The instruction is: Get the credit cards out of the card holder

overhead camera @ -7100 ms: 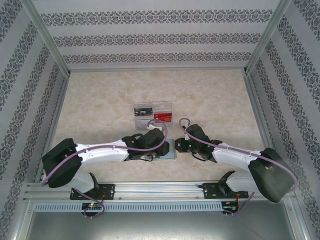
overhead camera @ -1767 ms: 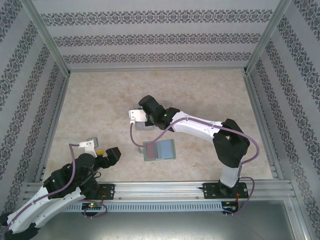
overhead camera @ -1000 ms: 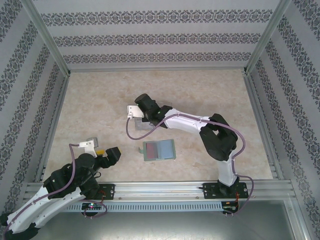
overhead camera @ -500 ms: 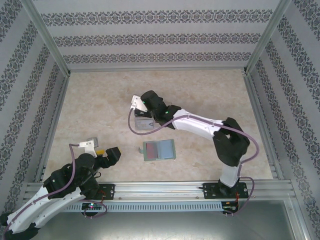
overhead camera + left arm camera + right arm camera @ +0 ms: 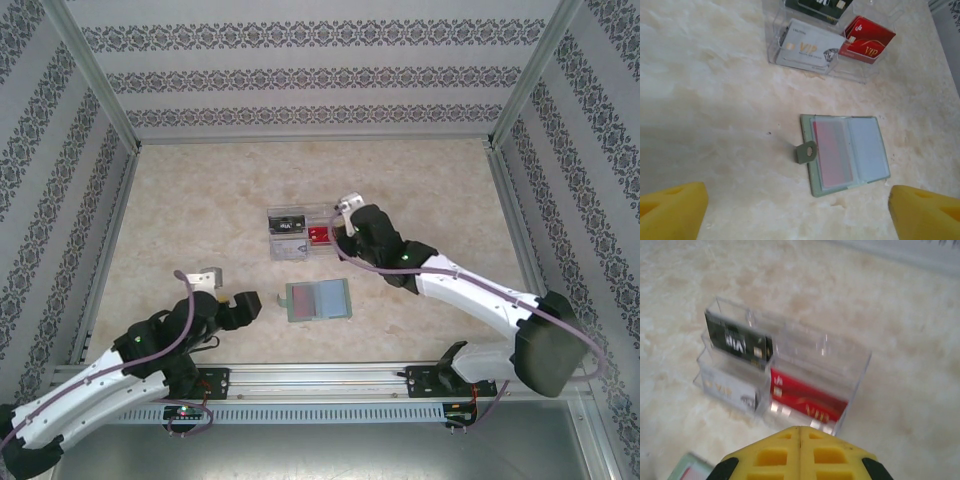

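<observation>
Card holder (image 5: 318,300) lies open on the table (image 5: 200,200), a red card (image 5: 832,152) inside, just right of the wide-apart left gripper (image 5: 228,292); the right gripper (image 5: 800,450), pressed together, hovers farther back by the clear tray (image 5: 300,232).

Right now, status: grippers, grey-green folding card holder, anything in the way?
Left gripper open, facing opened card holder. Right gripper shut, empty, by clear plastic divided tray. Red card in holder pocket. Nothing blocking.
</observation>
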